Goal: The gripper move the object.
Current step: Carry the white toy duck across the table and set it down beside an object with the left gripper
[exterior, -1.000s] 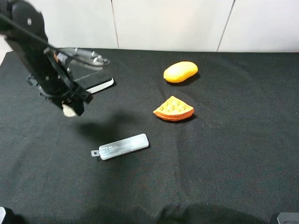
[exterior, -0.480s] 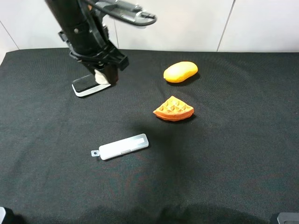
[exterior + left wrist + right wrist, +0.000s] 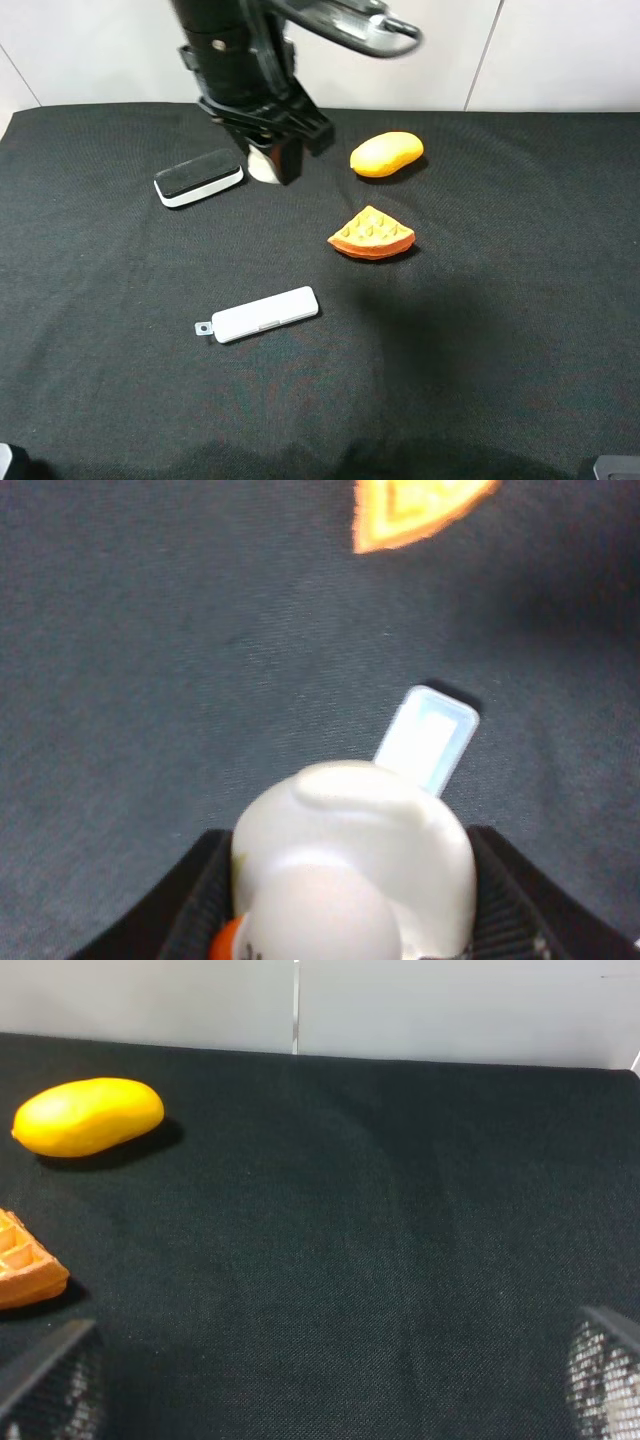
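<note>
My left gripper [image 3: 276,160], a black claw on a dark arm, hangs above the cloth between the black eraser and the mango. It is shut on the object [image 3: 262,166], a small cream-white lumpy piece held off the table. In the left wrist view the object [image 3: 350,855] fills the gap between the black fingers [image 3: 200,900], with the cloth far below. My right gripper [image 3: 325,1385] is open and empty, its mesh-padded fingertips [image 3: 50,1380] wide apart high over the cloth on the right side.
An orange mango [image 3: 386,153] lies at the back, an orange waffle wedge [image 3: 372,234] in front of it. A flat white case [image 3: 262,314] lies at centre left. A black-and-white eraser [image 3: 198,178] lies at the back left. Black cloth [image 3: 500,300] covers the table.
My left arm has swung from the left side toward the back and right, carrying the object over the eraser to a spot near the mango. The other things have not moved.
</note>
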